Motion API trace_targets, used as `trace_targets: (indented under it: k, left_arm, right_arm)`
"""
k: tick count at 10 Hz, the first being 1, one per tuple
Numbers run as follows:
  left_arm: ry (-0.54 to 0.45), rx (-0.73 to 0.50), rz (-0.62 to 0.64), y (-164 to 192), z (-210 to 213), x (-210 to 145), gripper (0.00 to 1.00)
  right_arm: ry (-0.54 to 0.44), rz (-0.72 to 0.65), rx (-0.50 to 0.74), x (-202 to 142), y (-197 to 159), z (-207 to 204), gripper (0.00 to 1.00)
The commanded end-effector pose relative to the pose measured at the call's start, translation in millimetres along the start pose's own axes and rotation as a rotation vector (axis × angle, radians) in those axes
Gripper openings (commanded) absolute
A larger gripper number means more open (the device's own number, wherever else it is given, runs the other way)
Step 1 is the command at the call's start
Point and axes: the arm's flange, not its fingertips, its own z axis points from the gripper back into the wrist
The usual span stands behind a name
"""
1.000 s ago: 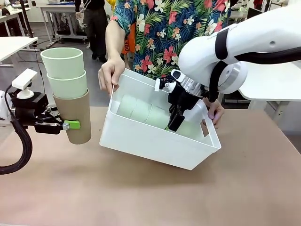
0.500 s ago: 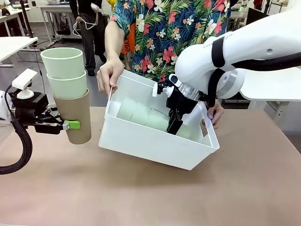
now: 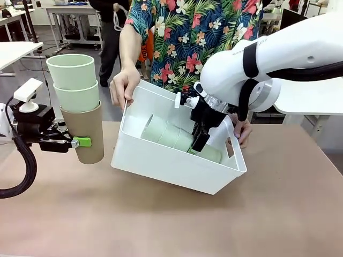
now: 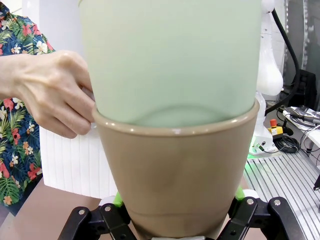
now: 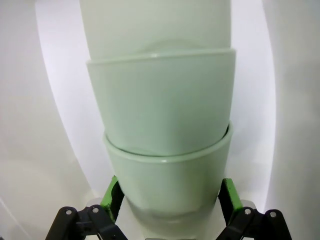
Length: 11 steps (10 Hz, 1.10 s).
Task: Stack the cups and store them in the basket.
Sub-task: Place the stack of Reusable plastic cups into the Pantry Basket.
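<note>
Backing the R gripper straight out of the tilted basket, jaws flanking the green stack lying inside (can't tell if pinching), should avoid dragging it, while L gripper at basket's 9 o'clock clamps the brown cup.

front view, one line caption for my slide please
Left gripper holds a tan-based cup stack; right gripper at a mint stack inside the basket a person tilts.
</note>
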Motion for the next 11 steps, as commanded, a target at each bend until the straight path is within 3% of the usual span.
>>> trace_targets:
  k: [1,4,7,11]
  left_arm:
    - [-0.009,0.0,-0.009,-0.7,-0.2,5.2,0.85]
    - [-0.009,0.0,-0.009,-0.7,-0.2,5.2,0.85]
    - [-0.009,0.0,-0.009,-0.7,-0.2,5.2,0.85]
    - [-0.009,0.0,-0.009,-0.7,-0.2,5.2,0.85]
  right_arm:
    - [-0.031,-0.03,-0.022,-10.7,13.7,31.6,1.0]
    - [-0.151,-0.014,-0.035,-39.1,25.2,111.5,1.0]
    - [-0.332,-0.035,-0.07,-92.8,30.1,181.6,1.0]
    - [-0.519,-0.072,-0.146,-175.6,30.9,225.1,1.0]
